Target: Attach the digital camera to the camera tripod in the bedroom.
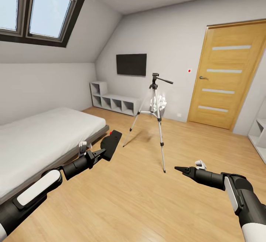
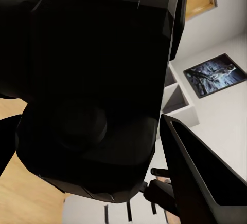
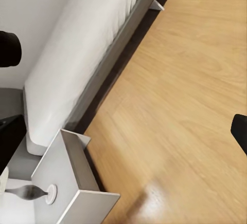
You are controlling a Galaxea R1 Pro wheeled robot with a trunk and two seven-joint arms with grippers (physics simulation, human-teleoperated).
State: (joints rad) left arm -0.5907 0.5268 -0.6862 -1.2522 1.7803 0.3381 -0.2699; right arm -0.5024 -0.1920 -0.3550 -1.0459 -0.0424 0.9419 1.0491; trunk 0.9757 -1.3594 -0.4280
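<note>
The digital camera (image 1: 112,144), a black box with a small red button on top, is held in my left gripper (image 1: 102,154), which is shut on it above the floor beside the bed. In the left wrist view the camera (image 2: 92,80) looms dark and close, with one finger (image 2: 200,178) alongside it. The camera tripod (image 1: 157,113) stands on the wood floor ahead, silver legs spread, its black head and handle on top, well beyond the camera. My right gripper (image 1: 178,168) hovers low to the right of the tripod, open and holding nothing; a fingertip (image 3: 240,131) shows at the right wrist view's edge.
The grey-framed white bed (image 1: 40,138) runs along the left. A low white cube shelf (image 1: 114,103) and a black TV (image 1: 131,64) are on the far wall, and a wooden door (image 1: 225,75) is at right. A white nightstand (image 3: 67,183) stands by the bed.
</note>
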